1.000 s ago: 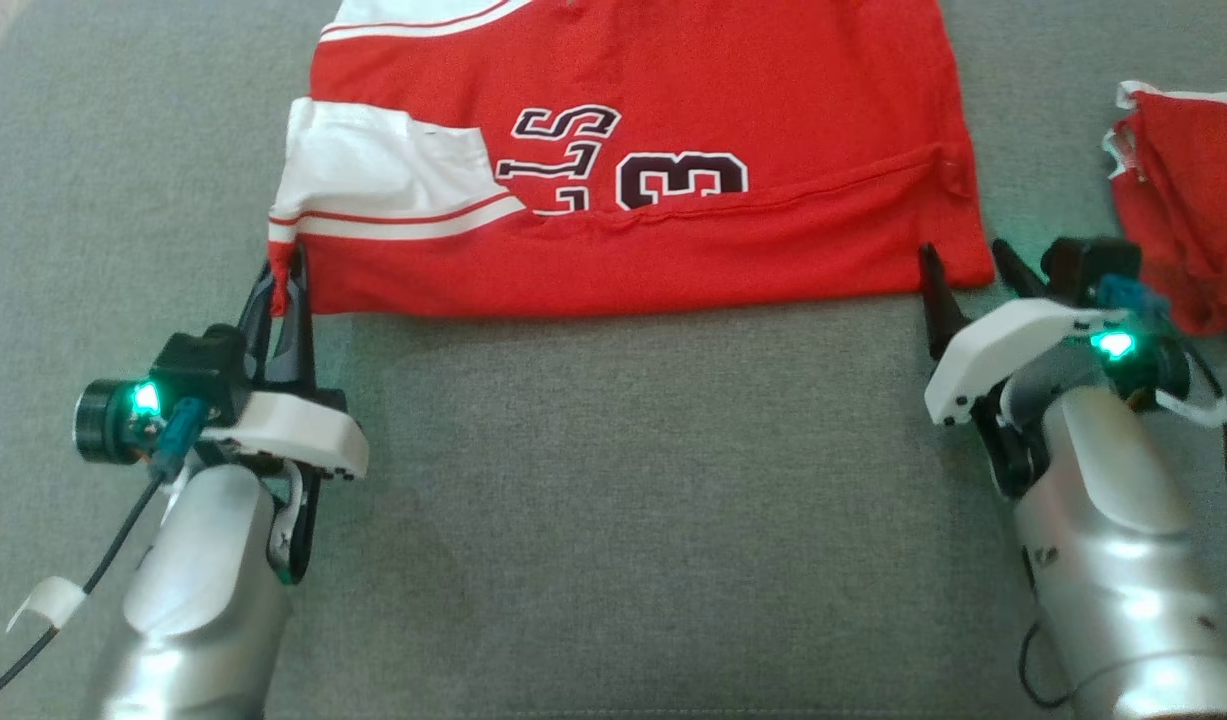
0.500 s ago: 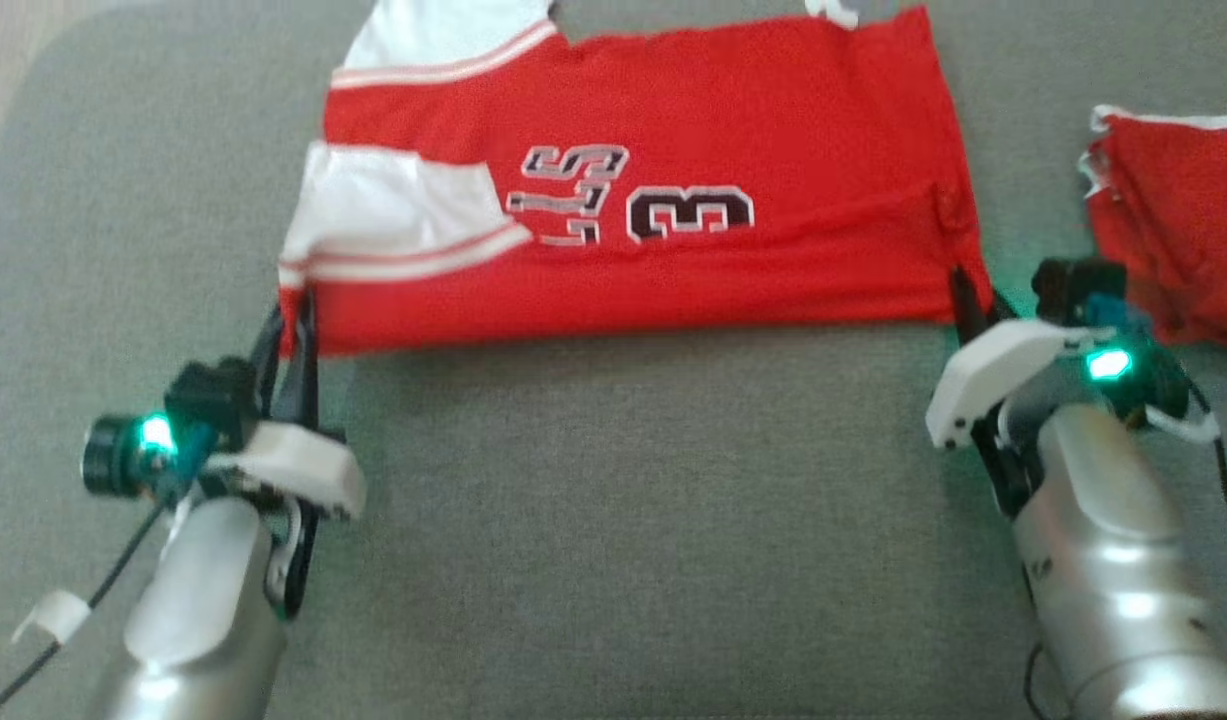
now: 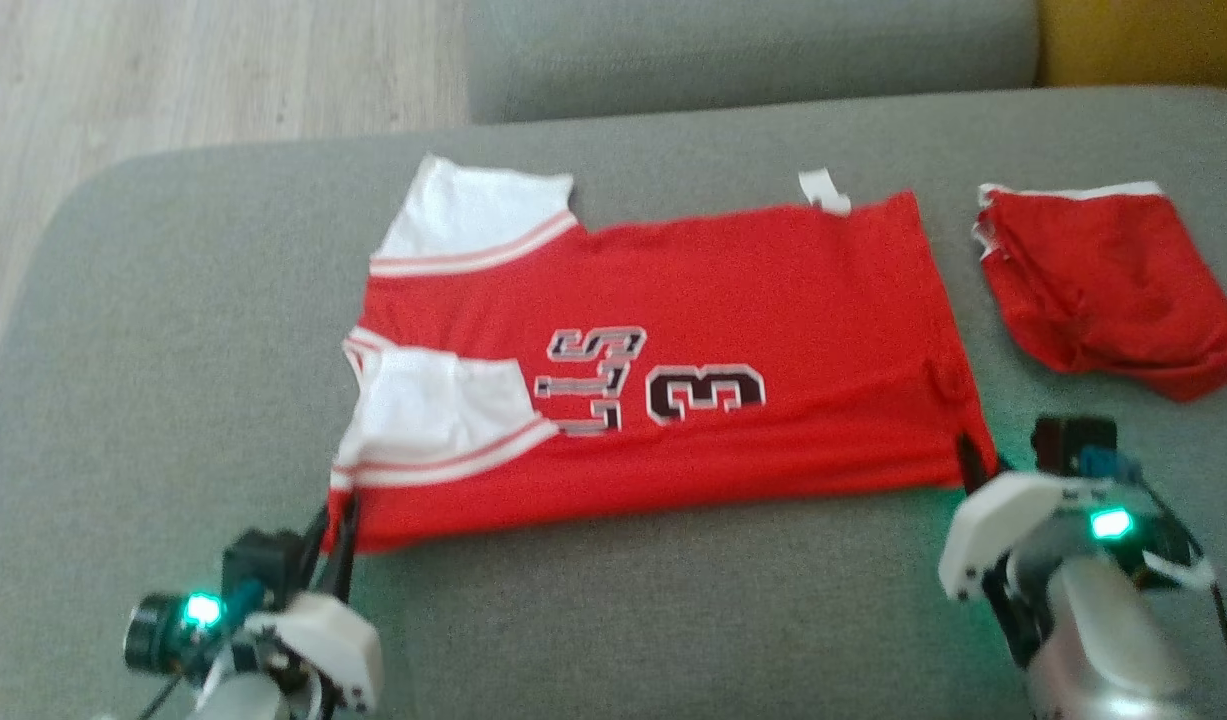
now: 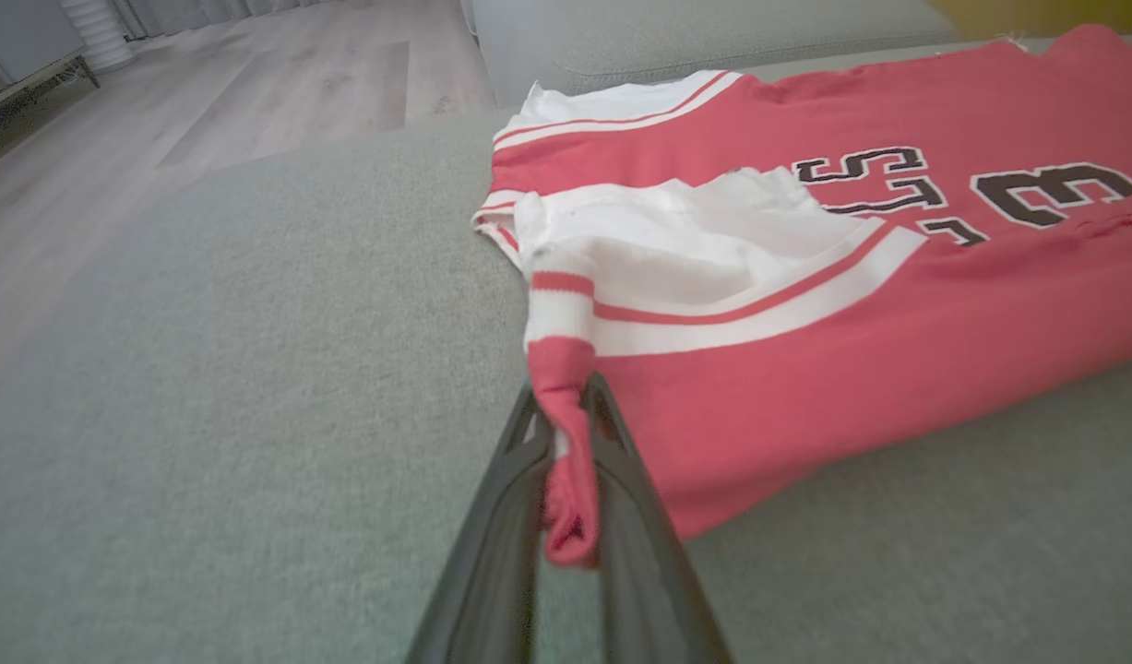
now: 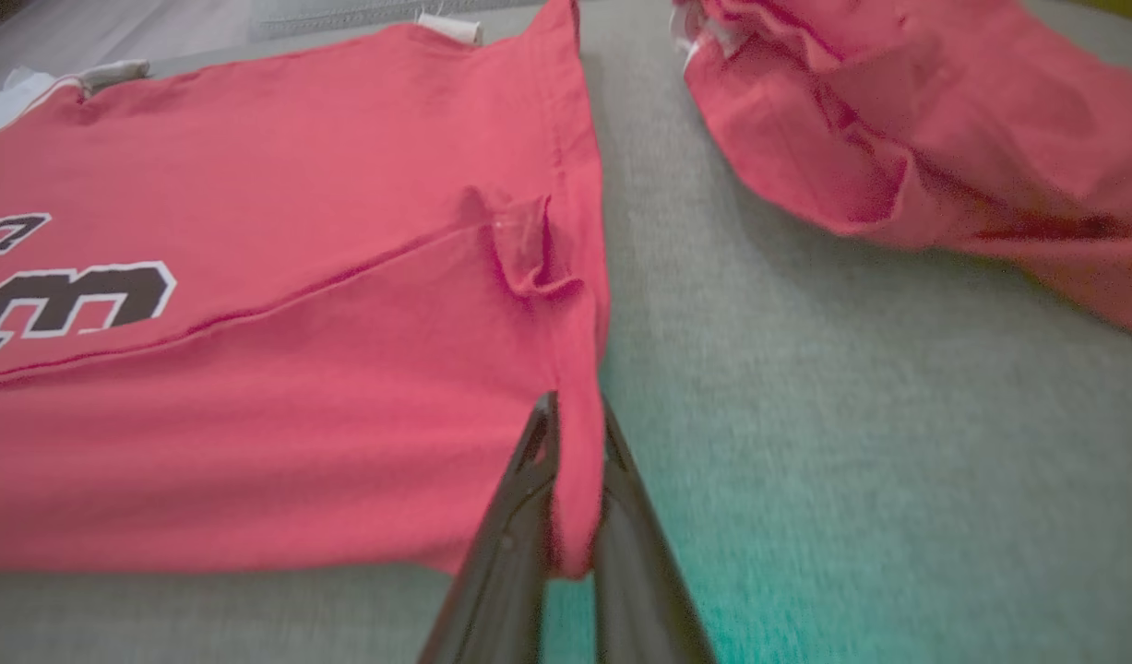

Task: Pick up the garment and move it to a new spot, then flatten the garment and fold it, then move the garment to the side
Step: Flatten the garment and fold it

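The garment (image 3: 733,330) is a red jersey with white sleeves and dark lettering, lying flat on a grey sofa cushion (image 3: 623,600). My left gripper (image 3: 341,520) is shut on its near left corner; in the left wrist view a pinch of the garment (image 4: 805,369) sticks out between the two dark fingers of the left gripper (image 4: 566,415). My right gripper (image 3: 973,462) is shut on the near right corner, and the hem of the garment (image 5: 252,369) runs down between the closed fingers of the right gripper (image 5: 575,415).
A second red cloth (image 3: 1103,280) lies crumpled on the cushion to the right of the jersey, close to my right arm. The sofa's backrest (image 3: 753,50) rises behind. Wooden floor (image 3: 173,80) lies past the cushion's rounded left edge.
The right gripper has gone from open at the near right corner to shut on it. The head camera has tilted up, bringing the whole jersey, backrest and floor into view.
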`<state>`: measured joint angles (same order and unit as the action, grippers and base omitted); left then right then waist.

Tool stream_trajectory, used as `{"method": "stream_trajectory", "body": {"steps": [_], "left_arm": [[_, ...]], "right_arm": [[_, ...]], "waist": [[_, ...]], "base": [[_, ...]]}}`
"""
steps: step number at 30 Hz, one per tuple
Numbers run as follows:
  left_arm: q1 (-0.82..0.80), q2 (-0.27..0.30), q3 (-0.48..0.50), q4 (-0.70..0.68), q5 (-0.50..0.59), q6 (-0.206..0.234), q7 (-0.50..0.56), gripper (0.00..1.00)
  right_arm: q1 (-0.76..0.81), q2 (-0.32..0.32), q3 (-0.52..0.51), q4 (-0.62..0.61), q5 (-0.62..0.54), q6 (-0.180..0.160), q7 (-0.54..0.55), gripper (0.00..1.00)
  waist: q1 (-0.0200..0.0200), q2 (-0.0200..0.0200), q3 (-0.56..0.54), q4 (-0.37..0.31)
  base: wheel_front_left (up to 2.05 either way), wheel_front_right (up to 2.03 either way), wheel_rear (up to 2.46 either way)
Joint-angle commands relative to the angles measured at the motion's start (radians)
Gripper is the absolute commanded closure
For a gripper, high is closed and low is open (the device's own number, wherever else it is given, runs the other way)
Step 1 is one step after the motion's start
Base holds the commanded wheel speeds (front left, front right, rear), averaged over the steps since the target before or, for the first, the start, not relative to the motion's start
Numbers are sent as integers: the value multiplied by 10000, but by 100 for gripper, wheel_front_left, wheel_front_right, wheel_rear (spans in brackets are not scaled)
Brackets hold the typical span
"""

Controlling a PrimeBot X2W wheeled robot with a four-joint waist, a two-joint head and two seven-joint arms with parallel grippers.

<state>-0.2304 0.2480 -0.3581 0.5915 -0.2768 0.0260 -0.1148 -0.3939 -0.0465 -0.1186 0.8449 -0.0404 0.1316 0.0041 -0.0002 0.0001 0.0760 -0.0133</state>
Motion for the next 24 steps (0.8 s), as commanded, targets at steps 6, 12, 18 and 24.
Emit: {"method": "stream_trajectory", "body": {"steps": [6, 12, 18, 24], "left_arm": [[540, 484, 261, -950, -181, 154, 459, 100], [639, 478, 199, -1413, -225, 293, 697, 64], [454, 393, 411, -1885, -255, 682, 280, 0], [-33, 276, 923, -2732, -337, 905, -1137, 0]], "right_arm": [[1010, -37, 322, -1562, 419, -9, 642, 100], [1532, -37, 431, -2646, 802, -9, 930, 0], [1659, -37, 639, -3697, 1126, -9, 158, 0], [1689, -37, 1246, -4428, 1653, -9, -833, 0]], "waist": [[2, -1, -450, -194], [2, -1, -363, -181], [2, -1, -151, -136], [2, -1, 227, -239]], "base": [[0, 0, 0], [0, 0, 0], [0, 0, 0], [0, 0, 0]]}}
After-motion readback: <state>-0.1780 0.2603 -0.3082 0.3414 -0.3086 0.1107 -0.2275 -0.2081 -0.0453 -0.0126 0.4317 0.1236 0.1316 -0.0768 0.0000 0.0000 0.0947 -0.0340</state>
